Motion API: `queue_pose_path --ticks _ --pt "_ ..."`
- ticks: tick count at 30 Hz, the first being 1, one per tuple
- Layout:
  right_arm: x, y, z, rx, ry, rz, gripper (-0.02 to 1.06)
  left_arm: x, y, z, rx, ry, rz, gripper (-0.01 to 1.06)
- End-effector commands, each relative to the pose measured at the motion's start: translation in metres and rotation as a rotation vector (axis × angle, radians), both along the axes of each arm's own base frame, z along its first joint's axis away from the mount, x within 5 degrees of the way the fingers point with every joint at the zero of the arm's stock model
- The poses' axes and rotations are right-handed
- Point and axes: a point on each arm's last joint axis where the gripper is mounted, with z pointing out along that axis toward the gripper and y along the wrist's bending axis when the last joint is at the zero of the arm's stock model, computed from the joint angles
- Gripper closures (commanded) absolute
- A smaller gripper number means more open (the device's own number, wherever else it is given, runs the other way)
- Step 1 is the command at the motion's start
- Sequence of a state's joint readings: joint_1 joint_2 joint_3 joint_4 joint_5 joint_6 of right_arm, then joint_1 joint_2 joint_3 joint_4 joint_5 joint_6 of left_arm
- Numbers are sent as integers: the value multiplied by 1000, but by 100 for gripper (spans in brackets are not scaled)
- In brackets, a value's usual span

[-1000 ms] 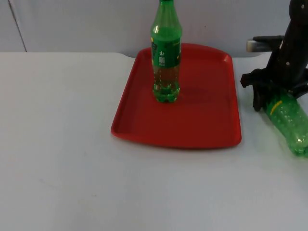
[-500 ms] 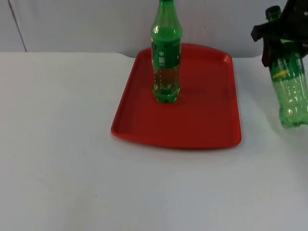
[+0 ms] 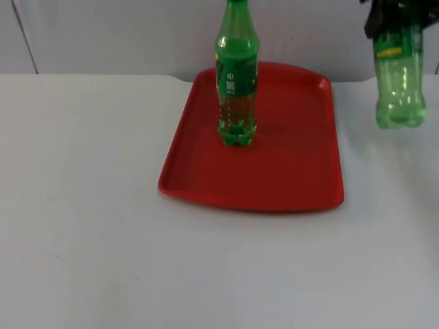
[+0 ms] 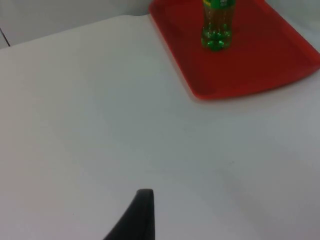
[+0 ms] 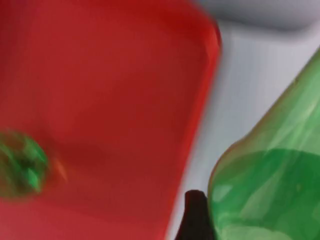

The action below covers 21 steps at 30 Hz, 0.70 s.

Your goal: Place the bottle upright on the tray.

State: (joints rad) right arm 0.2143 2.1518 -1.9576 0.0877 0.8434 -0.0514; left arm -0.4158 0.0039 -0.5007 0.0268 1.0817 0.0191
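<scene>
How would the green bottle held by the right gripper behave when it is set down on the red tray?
The held bottle looks clear and empty, so it is probably light. It is tall with a narrow lobed base, so it may tip when the right gripper releases it. The thin plastic could flex. The red tray has free floor beside the standing bottle.

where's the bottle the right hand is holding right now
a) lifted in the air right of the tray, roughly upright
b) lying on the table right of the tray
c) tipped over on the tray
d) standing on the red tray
a: the right hand grips the held green bottle near its top, base hanging clear above the white table, right of the red tray; the standing green bottle on the tray is a different one.
</scene>
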Motion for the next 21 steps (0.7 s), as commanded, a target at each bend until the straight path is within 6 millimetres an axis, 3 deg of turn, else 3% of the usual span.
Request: queue_pose_path --ticks 1,8,14,21 --pt "2 5 19 50 -112 28 105 1 0 -1 -4 -5 4 0" --pt "9 32 37 138 -349 160 105 1 0 -1 -4 -5 4 0" --pt "9 50 45 87 -488 225 105 1 0 -1 -4 -5 4 0" --pt "13 54 56 118 -609 190 105 1 0 -1 -4 -5 4 0"
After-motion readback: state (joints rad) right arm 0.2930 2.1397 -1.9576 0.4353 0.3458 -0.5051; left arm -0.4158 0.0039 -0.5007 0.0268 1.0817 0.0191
